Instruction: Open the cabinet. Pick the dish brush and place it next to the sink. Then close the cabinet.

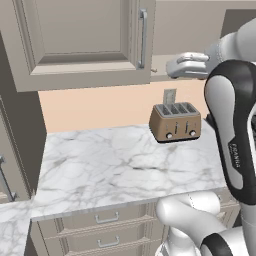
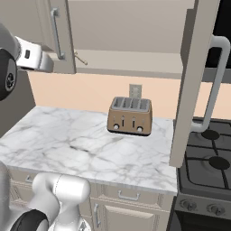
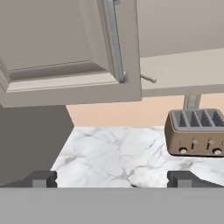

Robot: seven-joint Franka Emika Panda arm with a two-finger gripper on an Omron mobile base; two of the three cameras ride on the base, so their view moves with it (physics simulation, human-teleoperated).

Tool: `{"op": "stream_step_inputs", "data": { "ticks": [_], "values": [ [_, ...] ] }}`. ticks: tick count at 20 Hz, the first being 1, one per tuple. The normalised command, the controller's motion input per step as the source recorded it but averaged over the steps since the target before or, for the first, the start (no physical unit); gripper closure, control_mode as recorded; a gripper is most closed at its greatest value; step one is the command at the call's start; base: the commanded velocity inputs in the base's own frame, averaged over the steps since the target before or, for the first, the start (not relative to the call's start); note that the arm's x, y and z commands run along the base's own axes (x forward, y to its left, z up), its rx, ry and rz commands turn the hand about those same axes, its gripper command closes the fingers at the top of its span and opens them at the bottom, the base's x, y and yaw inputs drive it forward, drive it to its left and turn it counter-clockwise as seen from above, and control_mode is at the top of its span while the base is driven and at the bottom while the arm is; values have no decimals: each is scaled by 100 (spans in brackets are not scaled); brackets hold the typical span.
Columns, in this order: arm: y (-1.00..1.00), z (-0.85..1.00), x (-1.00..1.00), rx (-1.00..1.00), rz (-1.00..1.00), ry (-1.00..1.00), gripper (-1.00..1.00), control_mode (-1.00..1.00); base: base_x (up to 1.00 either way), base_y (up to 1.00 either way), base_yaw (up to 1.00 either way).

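Hand view: 2 dark gripper (image 3: 112,179) fingertips at bottom edge, spread wide, nothing between them. Grey-beige wall cabinet (image 3: 65,48) upper left, only right door swung open; seen edge-on at right of right base view. Thin light handle of dish brush (image 3: 148,78) pokes out on cabinet floor, frame centre, above brown 4-slot toaster (image 3: 197,133) on white marble counter (image 3: 109,153). Step judged: opening half done, left door still to open. Next: reach to left door, align jaws over its handle, close.

Even flat light, soft shadows, sharp.
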Motion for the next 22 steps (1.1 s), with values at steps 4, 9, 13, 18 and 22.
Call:
{"op": "stream_step_inputs", "data": {
  "ticks": [4,9,13,18,22],
  "values": [
    [0,0,33,-1,-3,0,-100,-100,0,0,0],
    [0,0,5,0,-12,0,-100,-100,0,0,0],
    [0,0,5,0,-19,0,-100,-100,0,0,0],
    [7,0,34,0,-9,0,-100,-100,0,0,0],
    [8,0,57,0,0,0,-100,-100,0,0,0]
  ]
}}
